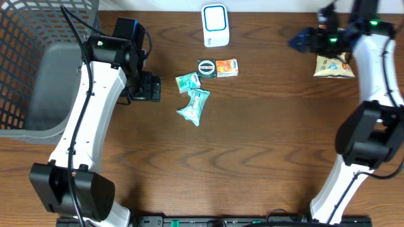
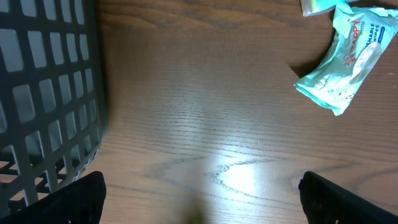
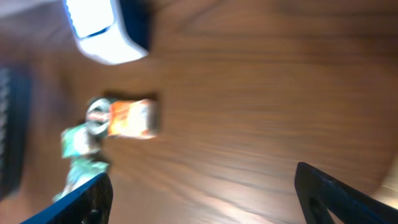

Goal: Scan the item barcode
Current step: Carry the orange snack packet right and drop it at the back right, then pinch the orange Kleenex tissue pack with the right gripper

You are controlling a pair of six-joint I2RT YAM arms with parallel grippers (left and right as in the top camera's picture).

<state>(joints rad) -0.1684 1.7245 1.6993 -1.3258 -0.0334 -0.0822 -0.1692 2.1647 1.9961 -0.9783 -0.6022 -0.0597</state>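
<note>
A white barcode scanner (image 1: 215,25) with a blue face stands at the table's back centre, blurred in the right wrist view (image 3: 102,31). A yellowish snack bag (image 1: 333,66) lies at the back right. My right gripper (image 1: 307,39) hovers to its upper left, open, and nothing shows between its fingers (image 3: 200,179). In the centre lie a teal wipes pack (image 1: 194,105) (image 2: 345,59), a small teal packet (image 1: 187,81), a square dark packet and an orange packet (image 1: 226,67) (image 3: 132,118). My left gripper (image 1: 150,87) (image 2: 202,205) stands open and empty over bare wood, left of these items.
A dark grey wire basket (image 1: 38,69) fills the back left corner, and its mesh wall (image 2: 43,93) is close on the left gripper's left side. Both arm bases stand at the front edge.
</note>
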